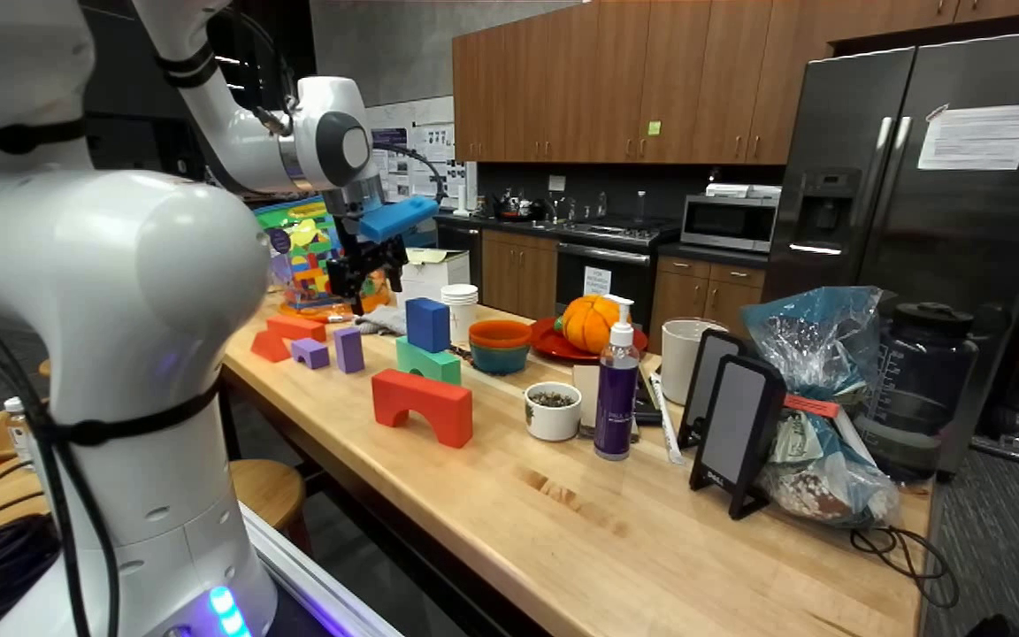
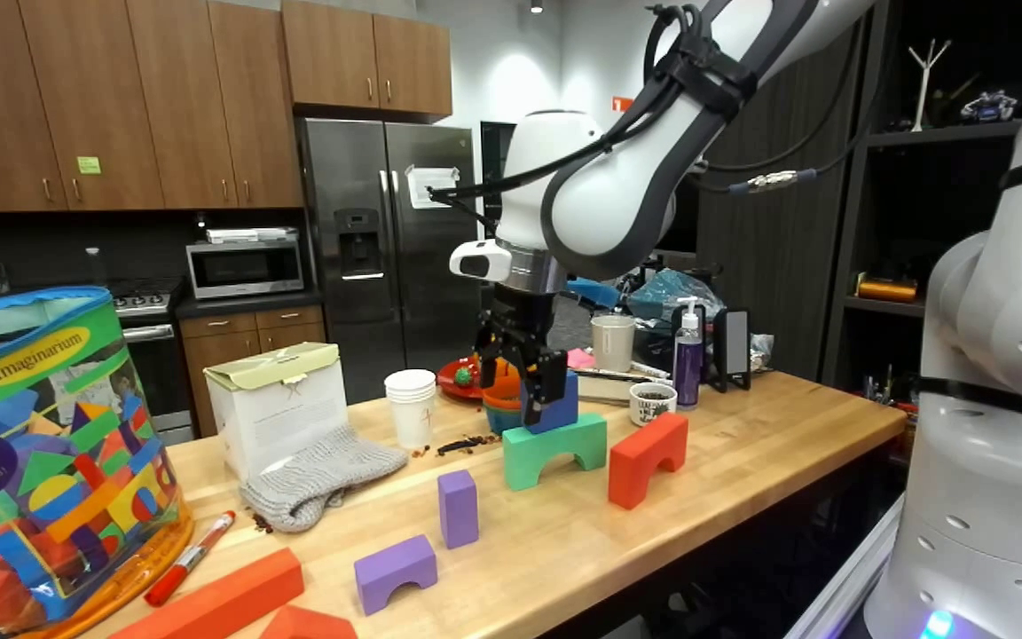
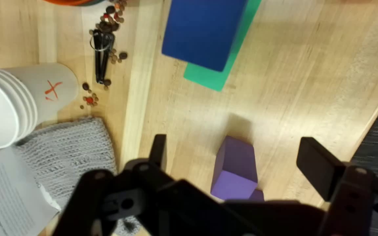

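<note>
Worktop [image 1: 527, 522]: stretched out in light wood in an exterior view, with brown cabinets [image 1: 616, 80] and a steel fridge [image 1: 961, 221] standing beyond it.
Robot-side edge: near this long edge of the worktop were a red arch [image 1: 421, 398] and, farther along, an upright purple block [image 1: 349, 350] with a purple arch [image 1: 311, 349] just beside it.
Gripper [image 1: 377, 294]: hung in mid-air over the worktop, touching no block that this angle showed.
Blue on green: in an exterior view, a blue block [image 2: 562, 401] rested on a green arch [image 2: 555, 442], set in from the robot-side edge. Seen from there the gripper crossed in front of the blue block, and the gap between them could not be judged. A low sideways swing risked pushing the blue block off, as it seemed merely to rest there.
Far edge: toward this side lay a grey knit cloth [image 2: 320, 475], just beside a white box [image 2: 285, 413].
Fingers [image 3: 320, 167]: in the wrist view they were spread wide, pinching nothing, with the purple block showing in the gap, seemingly below their tips.
Purple block: it looked tall and narrow, so a fingertip coming down off-centre could have caught its top and toppled it against the purple arch.
Brown bits [image 3: 105, 27]: these and a black clip [image 3: 102, 55] lay toward the far edge; a sweep there could have scattered them.
</note>
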`<state>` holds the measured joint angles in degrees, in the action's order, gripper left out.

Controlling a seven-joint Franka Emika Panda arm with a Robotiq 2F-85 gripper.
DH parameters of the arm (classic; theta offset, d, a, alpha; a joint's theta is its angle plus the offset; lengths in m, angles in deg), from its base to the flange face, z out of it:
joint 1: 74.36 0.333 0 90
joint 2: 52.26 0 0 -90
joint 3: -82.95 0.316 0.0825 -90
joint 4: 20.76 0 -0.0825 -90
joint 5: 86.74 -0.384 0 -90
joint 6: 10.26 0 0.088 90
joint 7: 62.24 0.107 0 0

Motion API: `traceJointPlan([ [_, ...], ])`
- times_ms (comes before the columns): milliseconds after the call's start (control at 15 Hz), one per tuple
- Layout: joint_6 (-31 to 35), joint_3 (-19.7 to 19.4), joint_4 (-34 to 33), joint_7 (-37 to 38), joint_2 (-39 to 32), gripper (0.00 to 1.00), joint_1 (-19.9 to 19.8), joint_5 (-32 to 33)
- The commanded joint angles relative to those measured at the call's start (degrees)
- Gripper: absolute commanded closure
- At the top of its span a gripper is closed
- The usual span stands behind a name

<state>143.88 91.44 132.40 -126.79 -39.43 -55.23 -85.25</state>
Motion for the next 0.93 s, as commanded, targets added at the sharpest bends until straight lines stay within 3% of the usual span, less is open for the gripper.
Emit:
traceJointPlan([
  [0,0.51,2.01,0.81,0.46,-0.44,0.00,1.34,1.79],
  [333,1.56,5.01,1.60,0.26,-2.83,0.00,2.91,3.70],
  [867,4.22,8.27,0.58,5.23,-7.03,0.00,1.42,15.46],
])
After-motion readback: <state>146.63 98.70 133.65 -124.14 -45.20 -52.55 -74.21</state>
